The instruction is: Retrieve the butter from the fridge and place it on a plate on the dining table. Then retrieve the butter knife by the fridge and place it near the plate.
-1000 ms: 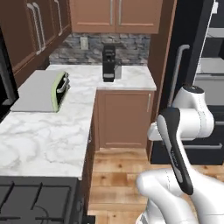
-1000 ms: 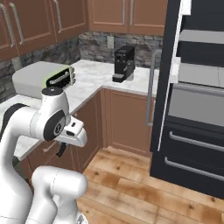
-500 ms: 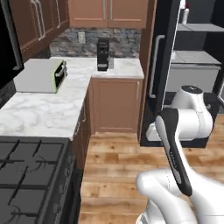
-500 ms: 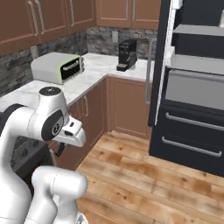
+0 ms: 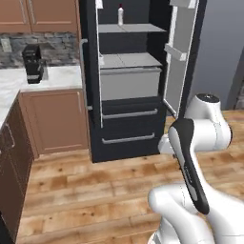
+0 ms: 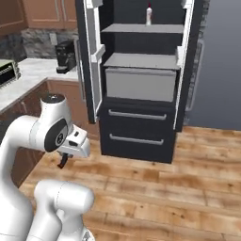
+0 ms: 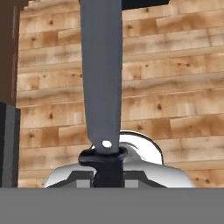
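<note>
My base has swung round in the last second. The whole picture has slid off the counter corner with the toaster oven, and I now face the fridge (image 5: 128, 71) head-on. That is the cameras turning; nothing in the kitchen has moved. The fridge fills twelve o'clock with both doors standing open, grey shelves bare apart from a white bottle (image 5: 120, 14) on the top shelf. The marble counter (image 5: 59, 76) with the coffee machine (image 5: 32, 64) has dropped back to ten o'clock in the left base view.

I read this as being well into the second half of the job: the knife is picked up, and I am turning away to carry it to the table.

The arm is folded in tight against the body, elbow high and forearm tucked down. The gripper (image 6: 62, 161) hangs low at about eight o'clock in the right base view, pointing at the wooden floor (image 6: 155, 188).

The butter knife (image 7: 101, 74) is in the gripper. Its jaws are pinched narrow on the black handle, and the grey blade runs straight out toward twelve o'clock in the hand view.
</note>
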